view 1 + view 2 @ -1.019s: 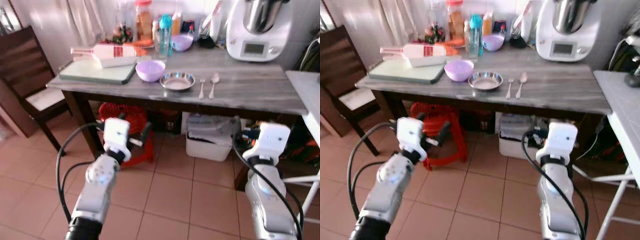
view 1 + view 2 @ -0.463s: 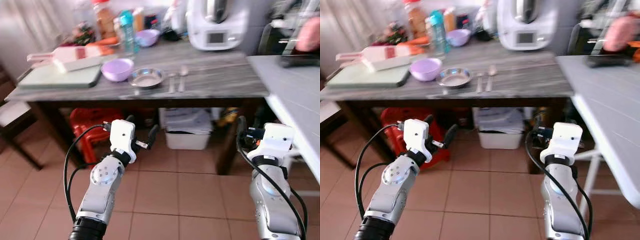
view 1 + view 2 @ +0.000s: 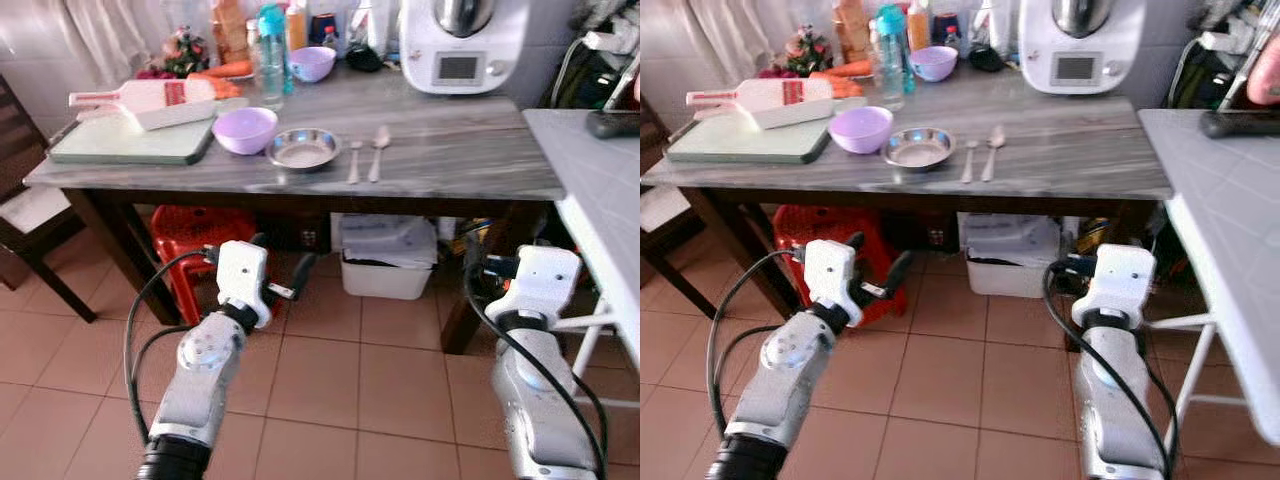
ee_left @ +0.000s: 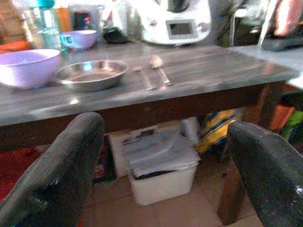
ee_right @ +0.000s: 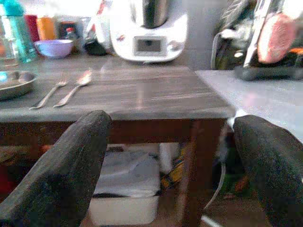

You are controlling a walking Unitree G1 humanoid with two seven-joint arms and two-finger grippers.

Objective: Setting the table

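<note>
On the grey wooden table (image 3: pixel 470 165) a lilac bowl (image 3: pixel 246 129) stands beside a shallow steel dish (image 3: pixel 303 149). Just right of the dish lie a fork (image 3: pixel 353 162) and a spoon (image 3: pixel 378 150), side by side. My left gripper (image 4: pixel 163 142) is held low in front of the table, a little above the level of its top, open and holding nothing. My right gripper (image 5: pixel 170 124) sits a little higher near the table's right leg, also open with nothing in it. Both are well short of the tableware.
A pale green cutting board (image 3: pixel 130 142) with a white container on it lies at the table's left. Bottles, a small purple bowl (image 3: pixel 313 63) and a white kitchen machine (image 3: pixel 460 45) line the back. Underneath are a red stool (image 3: pixel 200 232) and a white bin (image 3: pixel 388 262). A white table (image 3: pixel 600 190) juts in at the right; a dark chair (image 3: pixel 30 205) stands left.
The camera has swung, so the whole scene shifted in the picture and is sharper now. Both arms keep the same pose; nothing on the table has moved.
</note>
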